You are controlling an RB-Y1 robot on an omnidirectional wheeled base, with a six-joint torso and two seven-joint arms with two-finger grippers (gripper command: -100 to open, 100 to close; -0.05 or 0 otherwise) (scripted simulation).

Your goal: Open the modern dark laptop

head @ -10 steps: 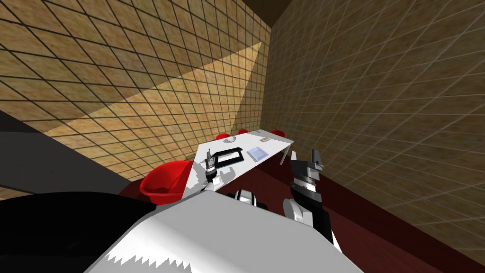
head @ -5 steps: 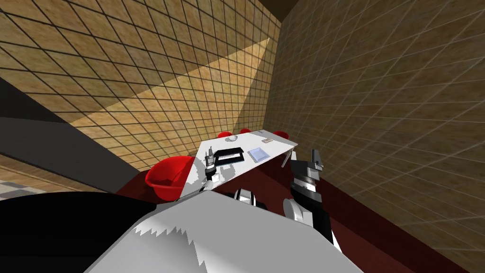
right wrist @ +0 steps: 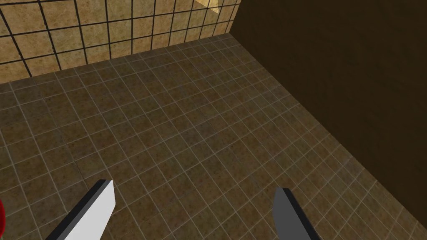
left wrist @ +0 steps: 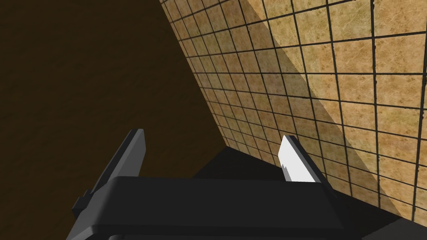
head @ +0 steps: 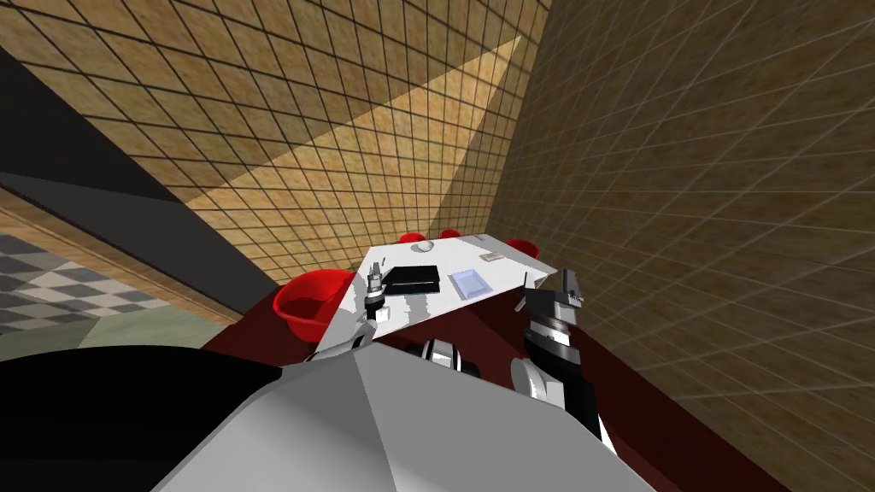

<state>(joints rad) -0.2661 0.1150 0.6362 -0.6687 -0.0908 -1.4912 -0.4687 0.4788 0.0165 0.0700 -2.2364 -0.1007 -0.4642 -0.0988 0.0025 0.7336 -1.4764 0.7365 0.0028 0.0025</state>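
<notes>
Flat black rectangular laptop (head: 412, 278) lying on long white table (head: 461, 254); left gripper (head: 375, 273) just beside it, fingers spread apart; right gripper (head: 570, 282) beyond the table's end, fingers likewise apart.

Black laptop (head: 411, 278) on white table (head: 444, 254), pale blue square (head: 469, 283) beside, red chairs (head: 309, 301) around. Tan wall (head: 342, 128) tiles with dark grid lines. Dark red floor (head: 478, 333); grey-and-white checks (head: 60, 286) off left.
</notes>
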